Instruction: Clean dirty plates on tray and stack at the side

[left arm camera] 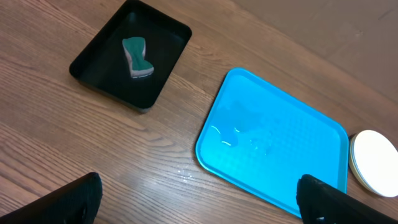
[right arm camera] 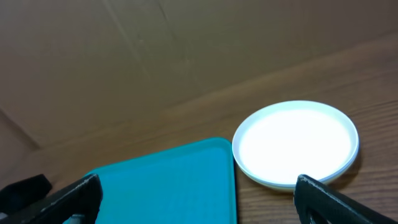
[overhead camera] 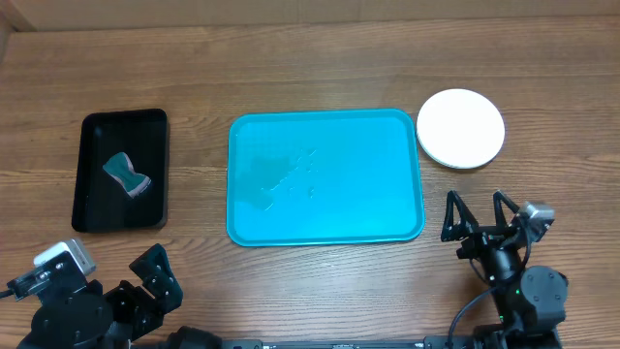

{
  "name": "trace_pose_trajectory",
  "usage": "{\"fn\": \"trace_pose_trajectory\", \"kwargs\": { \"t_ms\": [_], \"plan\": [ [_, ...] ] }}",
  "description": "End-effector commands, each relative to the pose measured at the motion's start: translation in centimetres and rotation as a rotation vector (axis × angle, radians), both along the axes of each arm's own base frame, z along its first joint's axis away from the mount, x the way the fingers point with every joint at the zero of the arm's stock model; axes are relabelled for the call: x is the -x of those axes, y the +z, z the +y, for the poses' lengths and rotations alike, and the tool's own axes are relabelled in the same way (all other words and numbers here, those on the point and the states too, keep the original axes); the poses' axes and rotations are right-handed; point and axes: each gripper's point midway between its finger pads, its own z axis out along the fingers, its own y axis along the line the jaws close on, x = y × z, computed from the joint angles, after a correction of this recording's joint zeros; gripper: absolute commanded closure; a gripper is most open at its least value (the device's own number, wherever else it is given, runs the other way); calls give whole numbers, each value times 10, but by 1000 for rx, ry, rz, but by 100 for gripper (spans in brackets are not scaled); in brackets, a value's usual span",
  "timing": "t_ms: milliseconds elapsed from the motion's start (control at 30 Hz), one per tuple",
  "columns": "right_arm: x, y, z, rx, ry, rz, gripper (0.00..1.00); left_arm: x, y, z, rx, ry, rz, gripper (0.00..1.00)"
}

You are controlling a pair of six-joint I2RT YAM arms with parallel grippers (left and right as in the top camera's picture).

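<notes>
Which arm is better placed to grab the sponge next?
Left. The sponge lies in the black tray on that side, nearest the open left gripper; the right gripper sits beyond the turquoise tray, by the plate stack.

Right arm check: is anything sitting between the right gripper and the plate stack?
Nothing visible. Only table surface lies between the right gripper and the plate stack, which sits just off the tray's far right corner.
</notes>
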Motion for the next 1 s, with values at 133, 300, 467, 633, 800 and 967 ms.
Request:
{"fn": "trace_pose_trajectory", "kwargs": {
  "t_ms": [133,300,467,633,800,967],
  "plan": [
    [-2,-9,-6,-8,-35,-146,0,0,0,2,-3,14,-7,0],
    [-3,-12,-9,-3,-53,-135,0,0,0,2,-3,14,-7,0],
    [-3,-23,-9,2,-51,-91,0,0,0,2,-3,14,-7,0],
    [-2,-23,-9,2,-49,-90,0,0,0,2,-3,14,-7,0],
    [-3,-23,-8,2,-49,-89,0,0,0,2,-3,14,-7,0],
    [-3,-23,-9,2,-49,-89,0,0,0,2,-3,14,-7,0]
  ]
}}
